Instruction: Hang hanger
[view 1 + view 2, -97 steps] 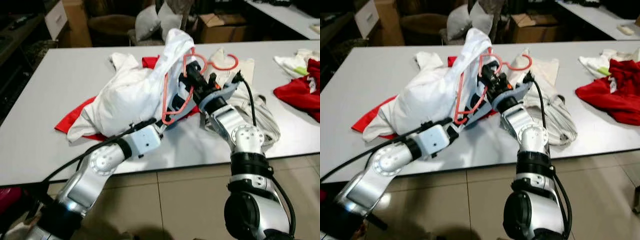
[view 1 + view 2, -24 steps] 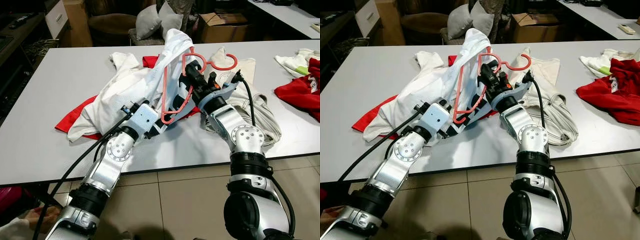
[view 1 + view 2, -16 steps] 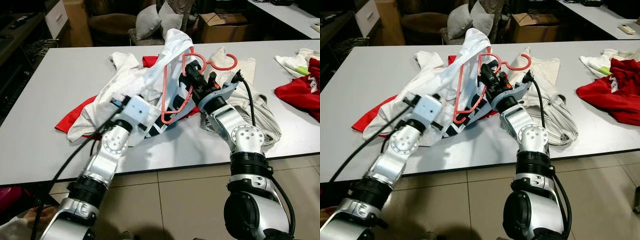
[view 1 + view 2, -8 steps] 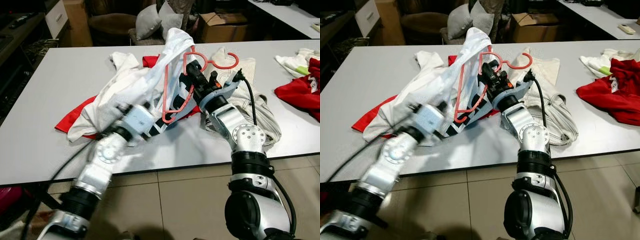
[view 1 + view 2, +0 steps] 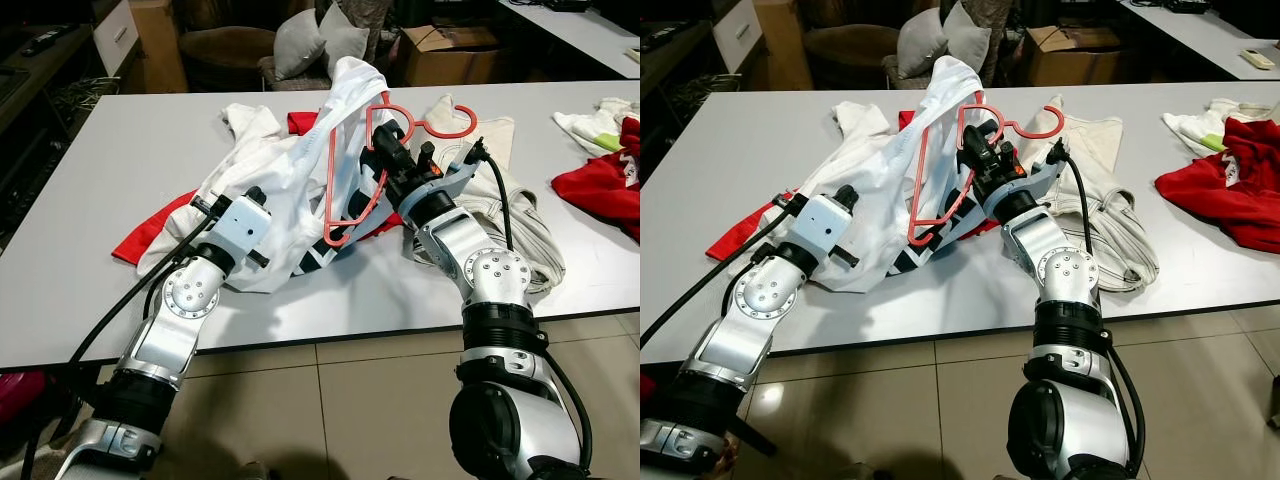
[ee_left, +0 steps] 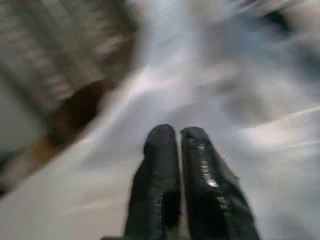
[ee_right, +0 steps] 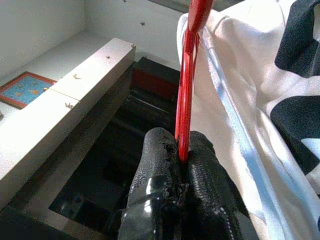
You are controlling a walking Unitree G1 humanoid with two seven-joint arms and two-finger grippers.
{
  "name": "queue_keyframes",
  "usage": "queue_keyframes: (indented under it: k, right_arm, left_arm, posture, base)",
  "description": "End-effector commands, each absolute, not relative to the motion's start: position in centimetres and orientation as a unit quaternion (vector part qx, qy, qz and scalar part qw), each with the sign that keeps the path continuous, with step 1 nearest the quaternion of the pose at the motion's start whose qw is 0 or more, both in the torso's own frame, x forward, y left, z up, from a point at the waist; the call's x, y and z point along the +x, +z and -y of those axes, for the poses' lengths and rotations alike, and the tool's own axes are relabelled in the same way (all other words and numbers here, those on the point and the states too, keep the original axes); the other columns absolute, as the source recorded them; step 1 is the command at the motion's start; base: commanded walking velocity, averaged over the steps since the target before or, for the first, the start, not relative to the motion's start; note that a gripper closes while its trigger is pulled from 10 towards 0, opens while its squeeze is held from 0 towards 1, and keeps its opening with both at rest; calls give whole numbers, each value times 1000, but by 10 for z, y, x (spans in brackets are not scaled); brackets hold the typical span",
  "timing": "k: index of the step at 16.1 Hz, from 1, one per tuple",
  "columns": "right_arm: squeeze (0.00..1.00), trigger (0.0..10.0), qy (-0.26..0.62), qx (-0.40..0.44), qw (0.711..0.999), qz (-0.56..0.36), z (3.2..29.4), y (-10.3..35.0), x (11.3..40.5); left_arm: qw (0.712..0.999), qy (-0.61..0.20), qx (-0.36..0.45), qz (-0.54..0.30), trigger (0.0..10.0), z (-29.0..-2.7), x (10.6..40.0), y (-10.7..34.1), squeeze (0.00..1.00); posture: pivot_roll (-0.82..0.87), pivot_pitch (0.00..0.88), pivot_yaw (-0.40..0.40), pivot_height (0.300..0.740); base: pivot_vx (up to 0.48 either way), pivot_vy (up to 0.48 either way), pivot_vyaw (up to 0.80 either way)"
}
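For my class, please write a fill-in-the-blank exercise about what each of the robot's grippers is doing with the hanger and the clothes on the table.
1. The right gripper is shut on the ______ hanger.
2. A ______ garment is draped over that hanger.
3. The left gripper has its fingers ______, in front of pale cloth.
4. At the table's far right lies a crumpled ______ cloth.

Missing words: red; white; shut; red
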State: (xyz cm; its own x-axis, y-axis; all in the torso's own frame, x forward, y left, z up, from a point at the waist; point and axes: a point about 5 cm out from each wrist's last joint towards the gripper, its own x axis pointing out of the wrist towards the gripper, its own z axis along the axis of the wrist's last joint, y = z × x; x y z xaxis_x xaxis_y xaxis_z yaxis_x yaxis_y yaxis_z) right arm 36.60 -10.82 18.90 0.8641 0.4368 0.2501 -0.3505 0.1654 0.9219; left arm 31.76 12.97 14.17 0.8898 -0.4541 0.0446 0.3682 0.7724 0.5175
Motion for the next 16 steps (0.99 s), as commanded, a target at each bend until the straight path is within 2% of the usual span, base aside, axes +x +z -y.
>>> queue_keyframes:
  k: [1, 5, 9, 11, 16]
  right_arm:
    - [0, 10000, 274, 585, 763, -32, 103, 198, 368]
    - [0, 10000, 277, 584, 762, -36, 101, 198, 368]
    - [0, 10000, 278, 584, 762, -36, 100, 200, 369]
    - [0, 10000, 278, 585, 761, -33, 100, 201, 369]
    - [0, 10000, 276, 588, 760, -29, 100, 201, 369]
  left_arm:
    - [916, -313, 230, 97, 10000, -96, 303, 137, 1000]
    - [915, -280, 260, 128, 10000, -90, 305, 145, 1000]
    - [909, -262, 302, 121, 10000, -91, 310, 144, 1000]
    - [914, -229, 312, 123, 10000, -94, 317, 147, 1000]
    - [913, -205, 327, 134, 10000, -86, 328, 151, 1000]
  posture:
    - [-158, 0, -10, 740]
    - [-157, 0, -20, 740]
    - [-158, 0, -18, 740]
    - [-162, 0, -11, 740]
    - [-163, 0, -4, 740]
  base:
    - [0, 0, 0]
    - [0, 0, 0]
    - [0, 0, 0]
    - [0, 0, 0]
    - [0, 0, 0]
